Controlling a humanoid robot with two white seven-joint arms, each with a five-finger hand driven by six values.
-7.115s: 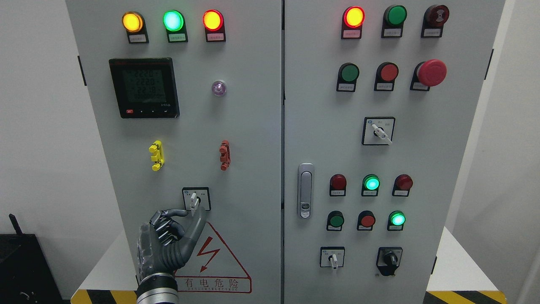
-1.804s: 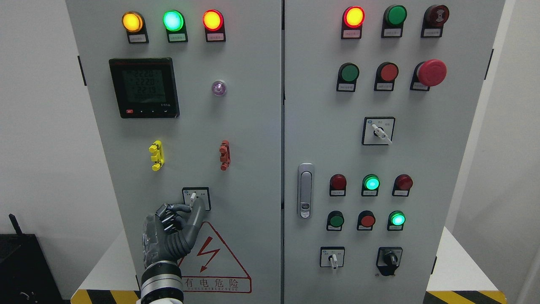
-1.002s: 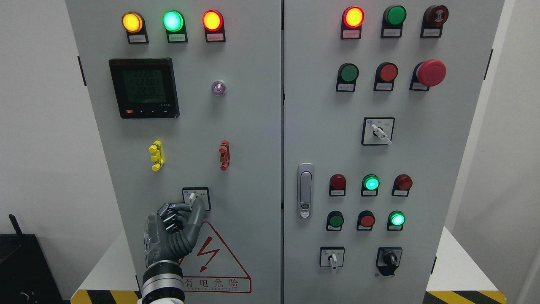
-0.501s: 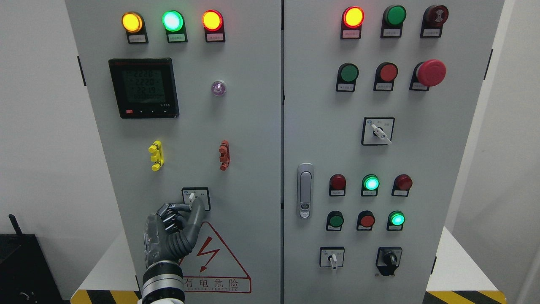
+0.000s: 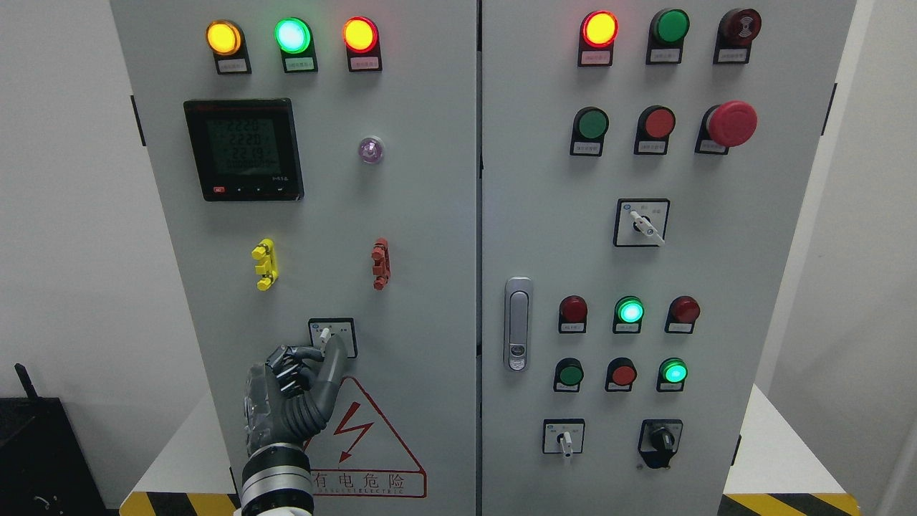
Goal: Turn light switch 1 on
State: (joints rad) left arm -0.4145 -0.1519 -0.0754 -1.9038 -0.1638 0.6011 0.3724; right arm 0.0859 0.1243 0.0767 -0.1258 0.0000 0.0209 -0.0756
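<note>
left hand (image 5: 290, 390) has thumb and forefinger pinched on the little white switch lever (image 5: 324, 335) poking out just above them, probably so it can twist it on

Even, bright, diffuse light falls on the grey cabinet (image 5: 430, 215); shadows are faint. Lit indicator lamps (image 5: 292, 34) bloom slightly. Focus is sharp, with mild edge distortion.

"有电危险" on warning sign (image 5: 362, 444)

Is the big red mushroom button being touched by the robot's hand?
No, the left hand is at the small rotary switch lower left, far from the red mushroom button.
</note>
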